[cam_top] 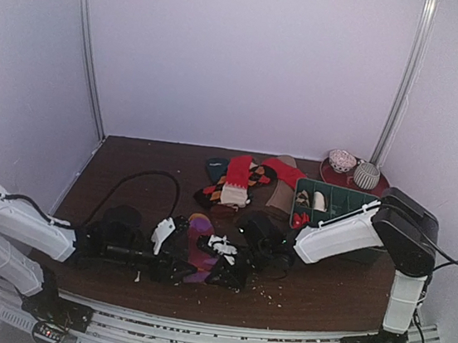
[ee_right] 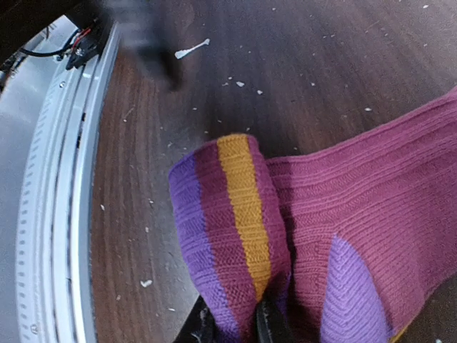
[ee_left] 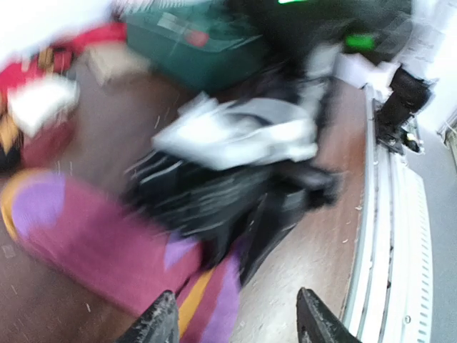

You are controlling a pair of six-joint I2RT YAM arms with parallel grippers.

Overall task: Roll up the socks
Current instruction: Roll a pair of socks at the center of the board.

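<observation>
Dark wood table [ee_right: 321,57], purple-magenta sock [ee_right: 357,214], striped cuff pinched in right pincer [ee_right: 232,323]

Front and centre, the magenta ribbed knit sock [ee_right: 357,200]: a purple heel patch, and a cuff banded purple, magenta and orange. Under it is the dark brown wood-grain table [ee_right: 300,64], flecked with white specks. Further back, a red fabric sock [cam_top: 239,170] with a cream band, an orange-and-black argyle sock [cam_top: 260,175], and a dark green plastic tray [cam_top: 347,199].
</observation>
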